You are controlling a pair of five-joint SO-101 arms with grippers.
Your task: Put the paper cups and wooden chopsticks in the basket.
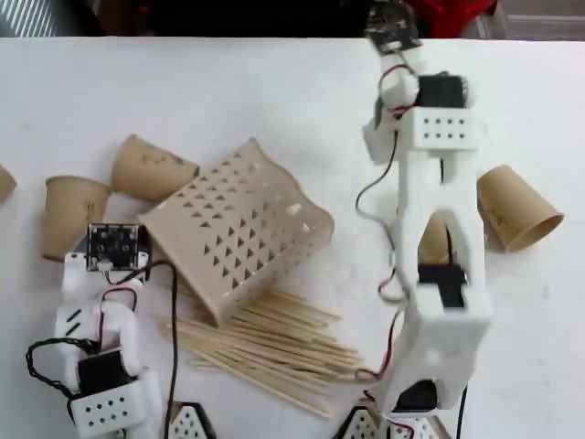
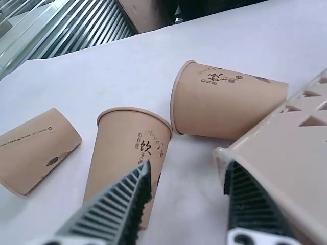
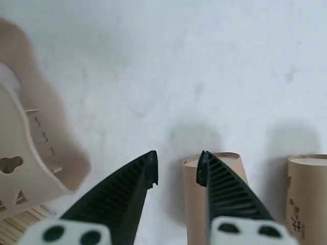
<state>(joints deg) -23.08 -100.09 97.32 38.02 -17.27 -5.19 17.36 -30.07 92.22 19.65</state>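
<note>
White tabletop (image 1: 228, 82) all around, and at the centre of the high view the basket (image 1: 239, 224) lies tipped on its side, nothing showing inside it. Just below it, lower centre, the chopsticks (image 1: 274, 343) sprawl in a loose heap, some tucked under the basket's edge. Cups next! Left of the basket lie the upper cup (image 1: 151, 167) and the lower cup (image 1: 69, 215), with an edge cup (image 2: 36, 148) farther out. On the right side lie the right cup (image 1: 519, 208) and the shaded cup (image 3: 194, 204) under the arm. Left hand (image 2: 186, 173): fingers apart, empty, poised over the lower cup beside the basket wall. Right hand (image 3: 178, 161): fingers apart, one crossing the shaded cup, clamped on nothing. By my reckoning nothing is delivered; all five cups and every chopstick remain to go.
</note>
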